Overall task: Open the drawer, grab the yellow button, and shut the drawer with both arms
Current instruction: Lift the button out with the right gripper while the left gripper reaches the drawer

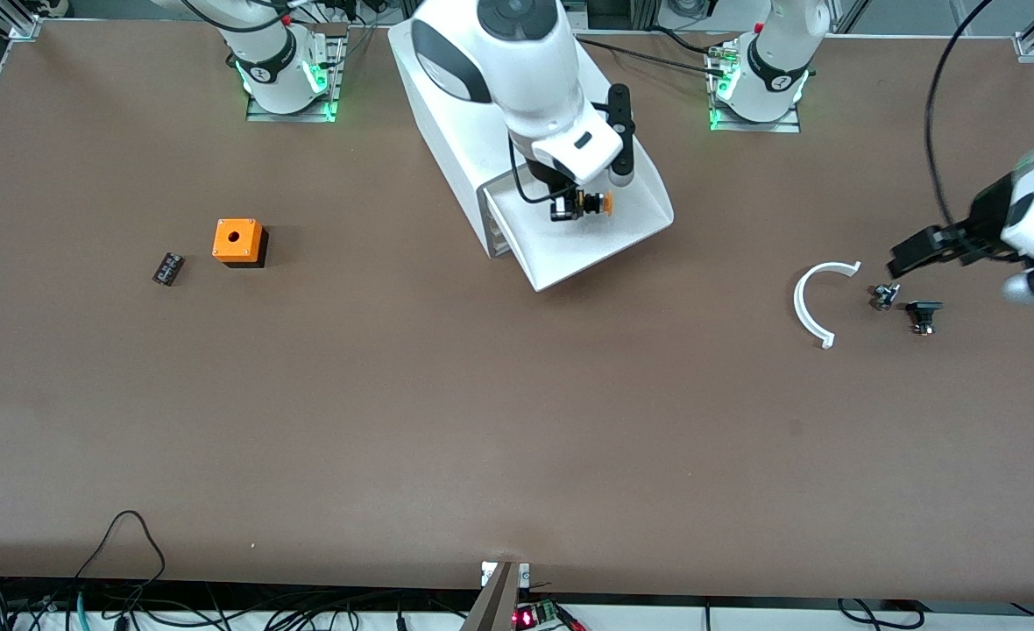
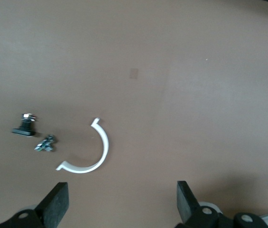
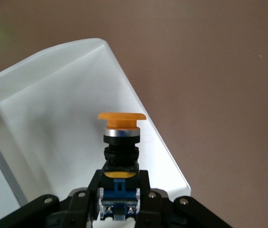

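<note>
The drawer stands pulled out of the top of the white cabinet, its white tray open toward the front camera. My right gripper is over the tray, shut on the button. In the right wrist view the button sticks out from between the fingers, orange cap outward, its blue body clamped, with the drawer's wall around it. My left gripper hangs open over the table at the left arm's end, nothing between its fingers.
A white half ring and two small black parts lie by the left gripper; the left wrist view shows the ring too. An orange cube with a hole and a small black part lie toward the right arm's end.
</note>
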Controlling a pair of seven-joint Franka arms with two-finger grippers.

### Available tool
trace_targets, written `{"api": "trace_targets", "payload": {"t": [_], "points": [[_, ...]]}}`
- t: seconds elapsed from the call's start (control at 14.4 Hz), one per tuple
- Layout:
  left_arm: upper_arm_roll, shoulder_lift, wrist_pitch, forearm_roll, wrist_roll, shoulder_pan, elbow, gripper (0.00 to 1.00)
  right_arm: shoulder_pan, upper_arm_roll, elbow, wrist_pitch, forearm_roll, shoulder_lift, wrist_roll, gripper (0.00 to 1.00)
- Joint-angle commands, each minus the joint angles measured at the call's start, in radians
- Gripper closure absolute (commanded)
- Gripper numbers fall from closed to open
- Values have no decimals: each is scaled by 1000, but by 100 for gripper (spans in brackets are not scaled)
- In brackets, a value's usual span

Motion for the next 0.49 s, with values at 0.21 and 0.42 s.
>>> {"api": "trace_targets", "payload": {"t": [0.21,0.42], "points": [[-62,76,194,25,-274,-77,-98,0,-98,-54,-88,0,-55,-105,178,80],[-65,134,311,25,-421,-149,-144,0,-150,-121,-102,2,-46,-118,238,79]]}}
